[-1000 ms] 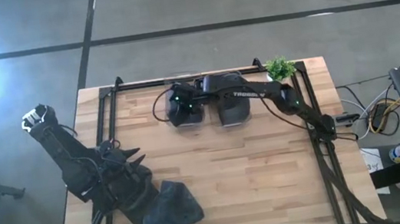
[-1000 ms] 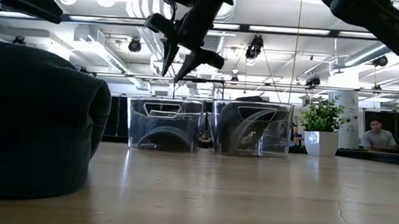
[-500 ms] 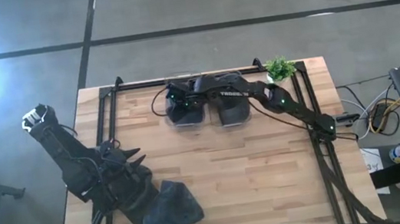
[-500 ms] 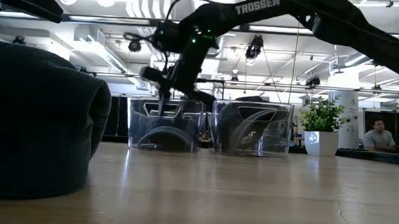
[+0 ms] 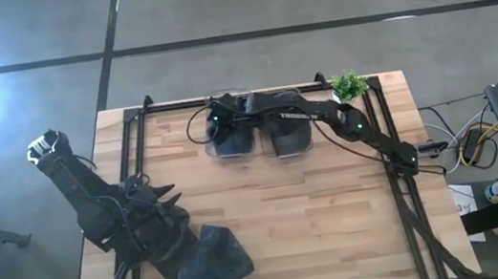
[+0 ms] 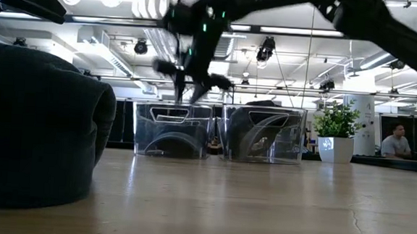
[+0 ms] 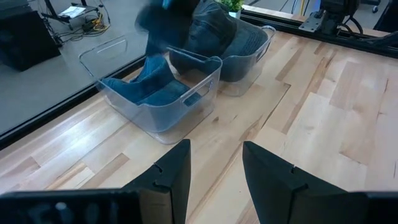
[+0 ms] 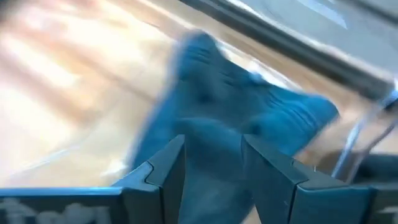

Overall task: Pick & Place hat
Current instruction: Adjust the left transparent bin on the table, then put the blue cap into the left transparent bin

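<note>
A dark hat (image 5: 213, 265) lies on its underside near the table's near edge and fills the left of the low view (image 6: 34, 128). A blue hat (image 7: 146, 87) lies in the left of two clear bins (image 5: 230, 142) by the far edge and shows in the right wrist view (image 8: 236, 106). The right bin (image 7: 249, 53) holds another hat (image 7: 217, 31). My right gripper (image 6: 189, 95) hangs open just above the left bin's rim, fingers pointing down over the blue hat (image 5: 219, 129). My left gripper (image 7: 214, 165) waits open near the left edge (image 5: 168, 196), beside the dark hat.
A small potted plant (image 5: 348, 83) stands at the far right corner, beside the right bin. A dark metal frame (image 5: 132, 126) runs along the table's edges. Bare wood (image 5: 317, 217) stretches between the bins and the near edge. A person (image 6: 394, 141) sits far behind the table.
My right gripper dropped from well above the left bin down to its rim, then rose a little. It also drifted slightly toward the table's far edge. It stayed open throughout. The hats and my left arm have kept still.
</note>
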You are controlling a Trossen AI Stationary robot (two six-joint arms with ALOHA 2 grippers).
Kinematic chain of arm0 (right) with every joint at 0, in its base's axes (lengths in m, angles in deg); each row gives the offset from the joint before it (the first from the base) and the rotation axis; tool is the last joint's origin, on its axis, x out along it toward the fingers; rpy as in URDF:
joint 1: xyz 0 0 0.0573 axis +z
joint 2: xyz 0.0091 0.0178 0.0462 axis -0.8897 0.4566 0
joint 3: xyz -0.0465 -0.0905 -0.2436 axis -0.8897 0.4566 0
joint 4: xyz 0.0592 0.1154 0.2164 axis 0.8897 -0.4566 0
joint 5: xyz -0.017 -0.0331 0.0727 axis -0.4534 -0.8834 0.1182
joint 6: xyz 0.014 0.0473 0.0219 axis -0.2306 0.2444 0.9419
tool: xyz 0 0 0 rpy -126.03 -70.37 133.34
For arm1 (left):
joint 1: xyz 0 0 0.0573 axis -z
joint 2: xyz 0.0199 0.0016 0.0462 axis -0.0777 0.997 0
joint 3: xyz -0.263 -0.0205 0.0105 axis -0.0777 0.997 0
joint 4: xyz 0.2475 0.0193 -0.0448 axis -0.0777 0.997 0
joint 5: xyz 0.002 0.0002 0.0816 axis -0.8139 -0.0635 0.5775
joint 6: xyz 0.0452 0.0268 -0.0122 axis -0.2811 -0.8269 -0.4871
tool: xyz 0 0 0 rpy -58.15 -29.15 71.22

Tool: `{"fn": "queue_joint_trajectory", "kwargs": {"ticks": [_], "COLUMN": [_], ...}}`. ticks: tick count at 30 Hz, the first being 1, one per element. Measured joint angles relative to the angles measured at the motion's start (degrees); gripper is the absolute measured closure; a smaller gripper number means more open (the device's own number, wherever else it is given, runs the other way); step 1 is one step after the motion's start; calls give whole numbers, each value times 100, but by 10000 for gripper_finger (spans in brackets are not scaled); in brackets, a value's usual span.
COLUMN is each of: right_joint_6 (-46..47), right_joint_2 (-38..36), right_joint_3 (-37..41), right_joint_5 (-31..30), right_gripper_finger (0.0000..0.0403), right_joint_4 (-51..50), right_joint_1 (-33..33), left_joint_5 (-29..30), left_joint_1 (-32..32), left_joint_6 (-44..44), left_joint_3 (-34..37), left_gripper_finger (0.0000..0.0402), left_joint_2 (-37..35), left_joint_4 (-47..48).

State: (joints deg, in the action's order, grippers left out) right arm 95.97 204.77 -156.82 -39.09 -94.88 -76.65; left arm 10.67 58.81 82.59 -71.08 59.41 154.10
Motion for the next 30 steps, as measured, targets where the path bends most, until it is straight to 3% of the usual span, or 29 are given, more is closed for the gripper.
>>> {"fn": "queue_joint_trajectory", "kwargs": {"ticks": [3, 6, 9, 13, 16, 23, 30], "right_joint_6": [-473, -675, -624, -183, 140, 914, 1453], "right_joint_2": [-361, -610, -778, -878, -764, -232, 323], "right_joint_3": [-28, -28, -20, -19, 11, 13, 20], "right_joint_5": [79, 602, 1132, 1987, 2191, 2214, 2337], "right_gripper_finger": [252, 252, 252, 252, 252, 252, 252], "right_joint_4": [14, -32, -173, -435, -504, -258, 798], "right_joint_1": [302, 603, 969, 1502, 1900, 2585, 3020], "left_joint_5": [-46, -484, -1328, -2916, -3875, -4436, -5113], "left_joint_1": [0, 2, 0, 2, 2, 118, 641], "left_joint_6": [-17, -383, -1313, -2711, -3024, -1120, 508], "left_joint_3": [0, 0, 0, 0, 0, 0, 0], "left_gripper_finger": [262, 262, 262, 262, 262, 262, 262], "left_joint_2": [1, 1, 0, 0, 8, 197, 1010], "left_joint_4": [-7, -65, -410, -1512, -2572, -3478, -4541]}}
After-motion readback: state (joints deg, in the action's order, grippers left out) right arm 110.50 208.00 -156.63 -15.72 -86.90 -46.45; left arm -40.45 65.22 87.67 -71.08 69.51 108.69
